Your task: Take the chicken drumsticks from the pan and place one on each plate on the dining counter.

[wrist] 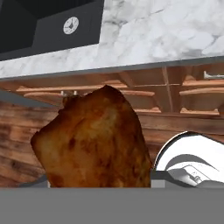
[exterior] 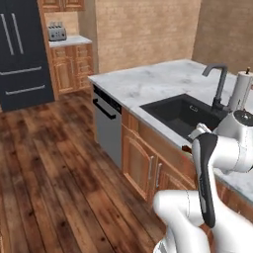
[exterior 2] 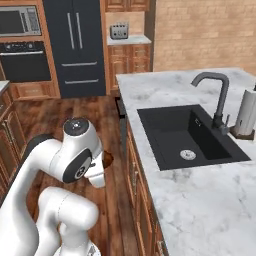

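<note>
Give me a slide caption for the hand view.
A browned chicken drumstick fills the foreground, with the dining counter's marble edge and black sink beyond.

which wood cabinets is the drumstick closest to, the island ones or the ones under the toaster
The island ones: the chicken drumstick hangs just in front of the dining counter cabinet doors. The cabinets under the toaster stand across the room.

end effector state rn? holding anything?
End effector: closed on a chicken drumstick, carried beside the dining counter.

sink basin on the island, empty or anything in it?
Empty. The right base view shows the black sink holding nothing but its round drain; no water runs from the tap. Its near wall hides part of the floor.
</note>
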